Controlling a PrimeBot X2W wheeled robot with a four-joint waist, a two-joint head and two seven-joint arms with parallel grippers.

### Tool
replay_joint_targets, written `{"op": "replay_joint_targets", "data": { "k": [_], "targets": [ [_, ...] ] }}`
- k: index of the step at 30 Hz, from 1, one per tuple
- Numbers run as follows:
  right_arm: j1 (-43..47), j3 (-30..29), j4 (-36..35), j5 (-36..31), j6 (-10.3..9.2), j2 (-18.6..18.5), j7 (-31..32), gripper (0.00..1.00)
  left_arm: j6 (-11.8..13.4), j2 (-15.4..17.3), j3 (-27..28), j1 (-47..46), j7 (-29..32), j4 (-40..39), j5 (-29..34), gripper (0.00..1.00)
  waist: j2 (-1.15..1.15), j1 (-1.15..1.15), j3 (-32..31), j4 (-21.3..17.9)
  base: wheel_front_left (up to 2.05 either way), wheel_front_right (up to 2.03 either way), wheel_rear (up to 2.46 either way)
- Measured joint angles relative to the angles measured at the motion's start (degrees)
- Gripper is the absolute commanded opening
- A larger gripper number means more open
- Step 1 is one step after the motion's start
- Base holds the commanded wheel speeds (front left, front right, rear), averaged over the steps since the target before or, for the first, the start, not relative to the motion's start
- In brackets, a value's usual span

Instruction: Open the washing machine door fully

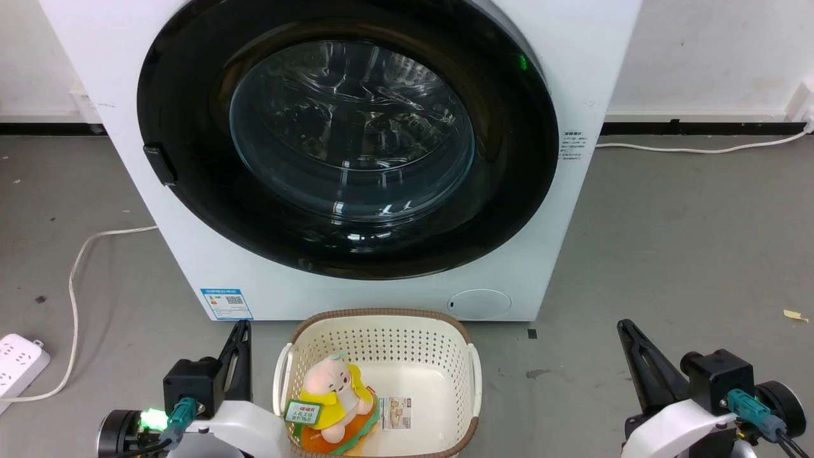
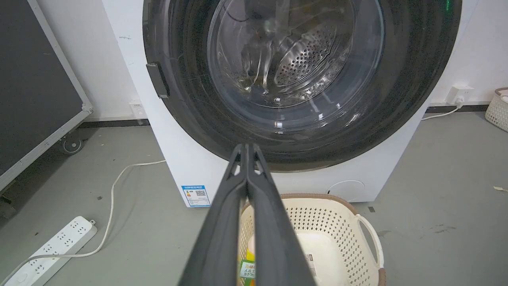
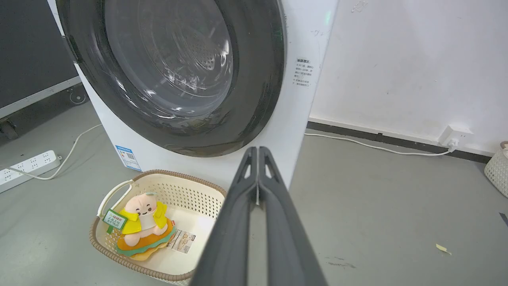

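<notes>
The washing machine door (image 1: 346,137) is sitting shut, flush against the front of the white washing machine (image 1: 572,70), which is standing on the grey floor (image 1: 668,254). The door's small black handle tab (image 1: 159,165) is showing at its left edge in the head view, and the steel drum is glinting through the glass bowl. The left pincer (image 1: 242,327) is hovering low at the lower left with its two dark fingers pressed together and gripping nothing, well apart from the door. The right pincer (image 1: 623,326) is hanging at the lower right, likewise closed and empty, also far from the door. Between them a cream laundry basket (image 1: 381,316) is resting just in front of the machine, holding a plush toy (image 1: 334,394). A white power strip (image 1: 16,362) is lying on the floor at the far left.
</notes>
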Motion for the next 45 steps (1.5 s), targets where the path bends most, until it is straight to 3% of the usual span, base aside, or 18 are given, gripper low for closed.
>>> {"op": "replay_joint_targets", "data": {
  "k": [45],
  "targets": [
    [0.0, -0.01, 0.0, 0.0, 0.0, 0.0, 0.0, 0.0, 0.0, 0.0, 0.0, 0.0, 0.0, 0.0, 0.0, 0.0, 0.0, 0.0, 0.0, 0.0, 0.0, 0.0, 0.0]
  ]
}}
